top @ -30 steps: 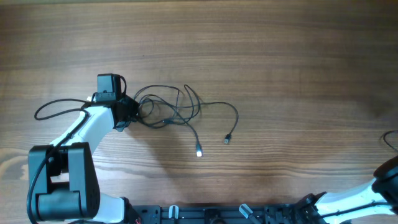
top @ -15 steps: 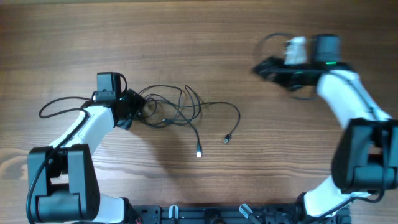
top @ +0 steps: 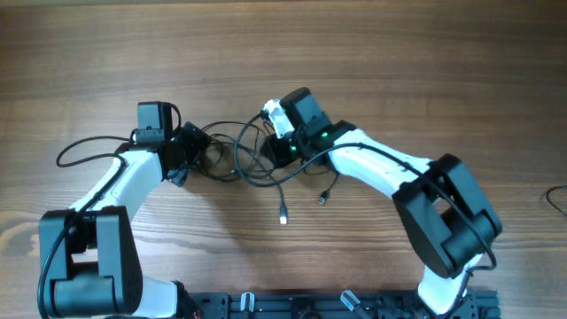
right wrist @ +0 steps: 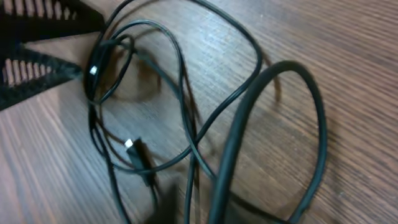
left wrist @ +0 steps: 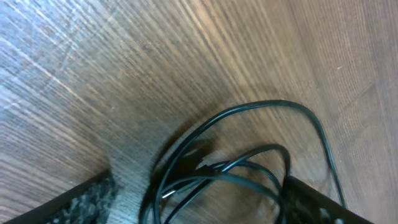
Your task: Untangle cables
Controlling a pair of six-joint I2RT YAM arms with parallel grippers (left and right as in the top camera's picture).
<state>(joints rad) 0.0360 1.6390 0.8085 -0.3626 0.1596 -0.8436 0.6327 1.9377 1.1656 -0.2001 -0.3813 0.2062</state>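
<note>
Black-fingered, the left pincer (left wrist: 199,200) stood apart, straddling strands of the cables (left wrist: 264,102). The right pincer (right wrist: 92,46) was nearly shut, with loops just past its tips. Each should probably pinch one strand, then draw apart slowly. Counted: two pincers, one tangle, and two free plug ends (top: 283,215) below the right pincer on the tabletop (top: 399,53).

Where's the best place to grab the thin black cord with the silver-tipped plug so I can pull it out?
Probably the straight stretch of the thin black cord just behind its silver-tipped plug, coming straight down with jaws across it. It lies flat and alone on the wooden table, clear of the dark tangled bundle.
</note>
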